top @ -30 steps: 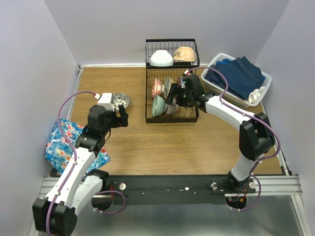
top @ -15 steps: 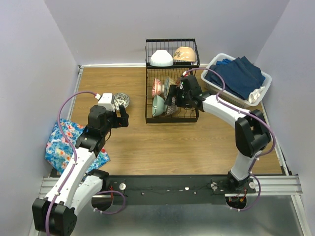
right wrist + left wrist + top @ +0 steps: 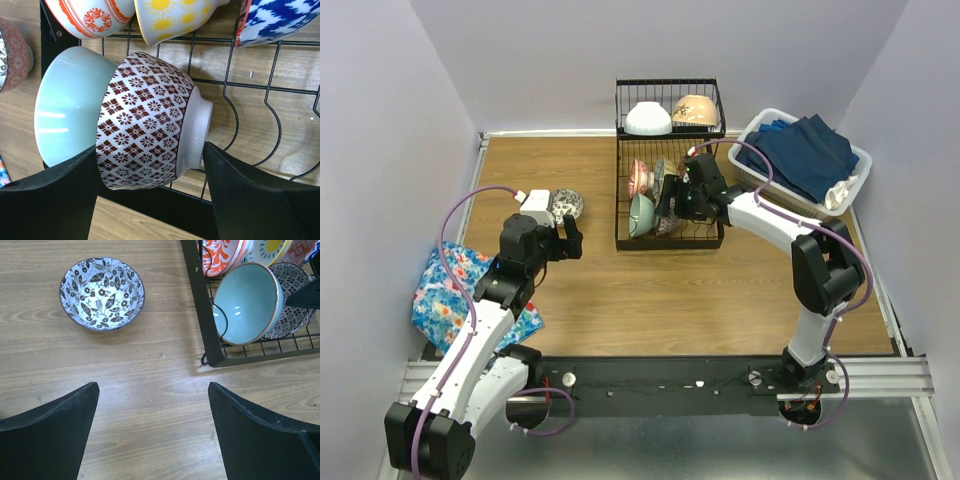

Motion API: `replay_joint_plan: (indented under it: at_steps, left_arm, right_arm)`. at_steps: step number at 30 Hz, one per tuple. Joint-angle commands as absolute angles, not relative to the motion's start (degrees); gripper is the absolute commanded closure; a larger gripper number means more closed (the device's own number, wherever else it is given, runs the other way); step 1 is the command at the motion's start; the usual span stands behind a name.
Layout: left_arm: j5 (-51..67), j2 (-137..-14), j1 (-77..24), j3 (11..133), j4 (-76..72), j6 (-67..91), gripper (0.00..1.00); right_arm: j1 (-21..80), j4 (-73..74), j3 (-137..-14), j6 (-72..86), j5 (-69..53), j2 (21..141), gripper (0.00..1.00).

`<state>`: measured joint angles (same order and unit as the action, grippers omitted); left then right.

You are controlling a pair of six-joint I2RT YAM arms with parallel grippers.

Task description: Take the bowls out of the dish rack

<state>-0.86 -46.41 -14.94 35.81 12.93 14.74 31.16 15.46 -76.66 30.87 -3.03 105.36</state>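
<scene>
Right wrist view, centre frame: diamond-patterned bowl [image 3: 145, 125], on edge in dish rack [image 3: 250, 84] lower tray, nested against mint bowl [image 3: 65, 110]. Judged rigid, slick, chippable ceramic. Suggested hold: rim to foot. Right gripper [image 3: 150, 150] spread wide, straddling it. Left gripper [image 3: 152, 385] spread, empty.

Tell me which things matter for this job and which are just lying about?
For the job: wire rack, mint bowl, brown-patterned bowl, white bowl, beige bowl, leaf-patterned bowl on the table.
Lying about: white basket, blue cloths, flowered cloth.
</scene>
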Motion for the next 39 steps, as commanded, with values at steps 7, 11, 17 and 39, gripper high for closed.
replay_joint_plan:
  at_steps: [7, 11, 17, 39]
  left_arm:
    - [-1.5, -46.5, -15.6, 35.2, 11.6, 14.2, 0.01]
    - [-1.5, -46.5, -15.6, 35.2, 11.6, 14.2, 0.01]
    - [-1.7, -46.7, -15.7, 35.2, 11.5, 14.2, 0.01]
    - [5.0, -51.7, -16.2, 36.7, 9.0, 20.4, 0.01]
  right_arm:
    - [31.6, 17.4, -80.9, 28.7, -3.0, 107.0, 0.28]
    - [31.8, 18.5, -81.7, 28.6, -2.6, 107.0, 0.41]
    - [33.6, 22.4, -84.6, 28.4, 1.4, 107.2, 0.69]
    - [34.5, 24.6, -83.2, 29.3, 10.0, 97.2, 0.76]
